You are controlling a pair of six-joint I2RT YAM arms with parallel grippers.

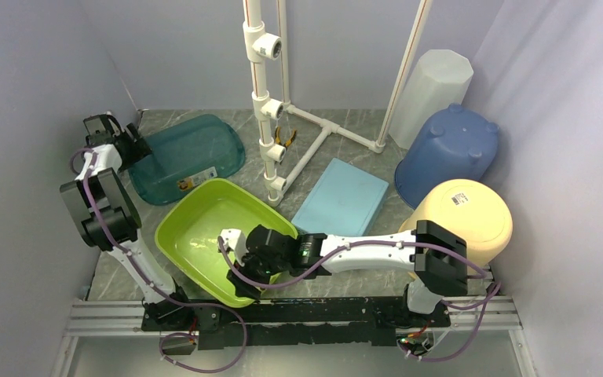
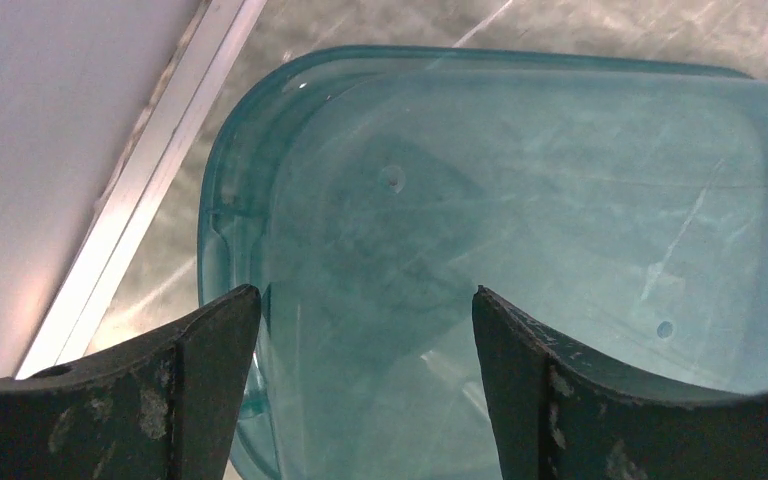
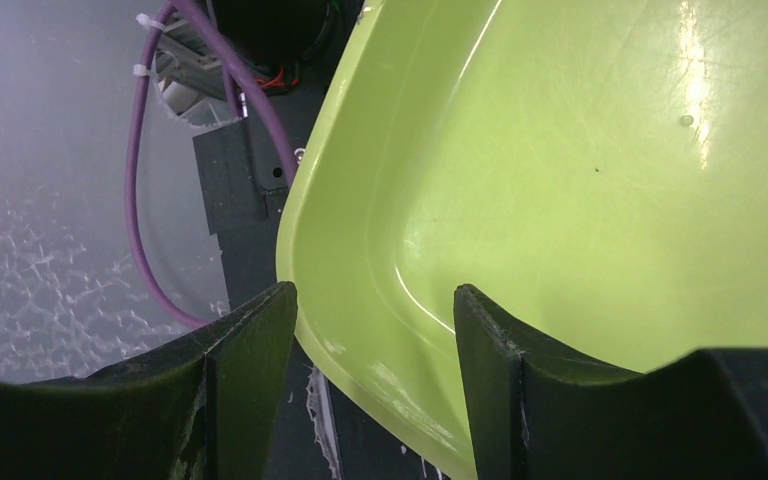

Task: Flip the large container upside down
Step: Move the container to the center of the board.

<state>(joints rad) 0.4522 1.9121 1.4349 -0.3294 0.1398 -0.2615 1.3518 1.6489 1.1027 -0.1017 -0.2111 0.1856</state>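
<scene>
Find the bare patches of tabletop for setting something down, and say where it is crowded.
Bare tabletop: behind the teal tub up to the pipe stand, and a strip between blue mat and cream bucket. Crowded: the right side, where that bucket, the blue bucket and white bin bunch; also green tub against teal tub.

Top view looks down on everything; wrist views press close over teal basin (image 1: 192,153) and green basin (image 1: 204,228).

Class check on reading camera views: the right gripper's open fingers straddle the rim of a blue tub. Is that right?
No. The right gripper, open, straddles the rim of the lime-green tub, not a blue one; the right wrist view shows it.
</scene>
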